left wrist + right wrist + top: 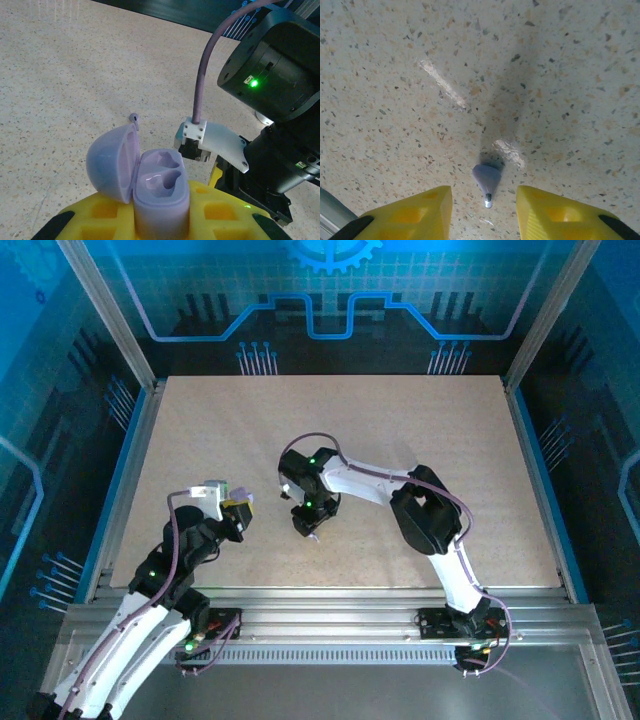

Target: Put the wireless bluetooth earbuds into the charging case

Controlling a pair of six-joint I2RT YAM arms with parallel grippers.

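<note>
We gripped the open case [161, 197] in the left claw [162, 217], while the right claw [482, 200] hung open above the earbud [486, 181] at six o'clock on the tabletop [470, 75], seemingly light and slippery, best pinched across its bulb.

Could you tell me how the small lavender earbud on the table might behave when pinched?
The earbud looks tiny and smooth, so it may slip from the right gripper. Its rounded body and thin stem suggest it could pivot or skid on the table.
</note>
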